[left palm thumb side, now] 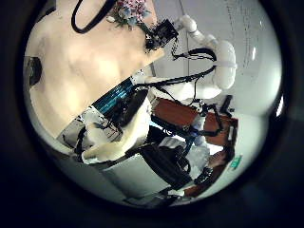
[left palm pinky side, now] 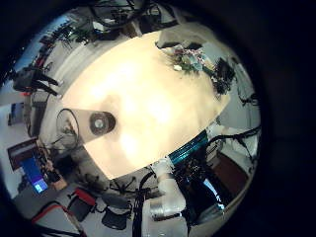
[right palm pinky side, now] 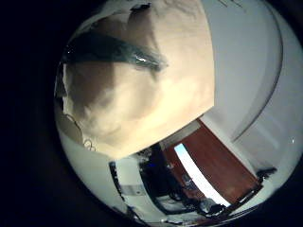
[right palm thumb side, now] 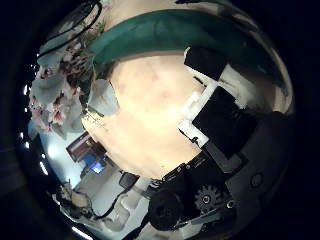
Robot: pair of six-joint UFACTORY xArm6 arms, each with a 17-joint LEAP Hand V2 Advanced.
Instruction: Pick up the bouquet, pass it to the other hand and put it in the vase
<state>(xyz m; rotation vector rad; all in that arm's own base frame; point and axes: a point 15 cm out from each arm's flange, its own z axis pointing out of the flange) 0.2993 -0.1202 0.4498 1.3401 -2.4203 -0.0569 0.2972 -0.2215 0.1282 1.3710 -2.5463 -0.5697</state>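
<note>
The right hand point(right palm thumb side: 225, 120) hangs close over the table point(right palm thumb side: 150, 90), fingers loosely spread and holding nothing. The bouquet point(right palm thumb side: 60, 90) lies just beside it, its long axis crossing ahead of the fingertips — blossoms toward the thumb side, teal-wrapped stems point(right palm thumb side: 170, 40) pointing away. The left hand point(left palm thumb side: 123, 133) is well apart; I cannot tell how its fingers are set. The glass vase point(left palm pinky side: 99, 122) stands well apart from the bouquet.

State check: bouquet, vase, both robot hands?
bouquet: at one end of the table, not in the vase; cannot tell if lifted
vase: on the table, apart from the bouquet, no flowers in it
right robot hand: right by the bouquet; grasp unclear
left robot hand: over the table, away from the bouquet
</note>
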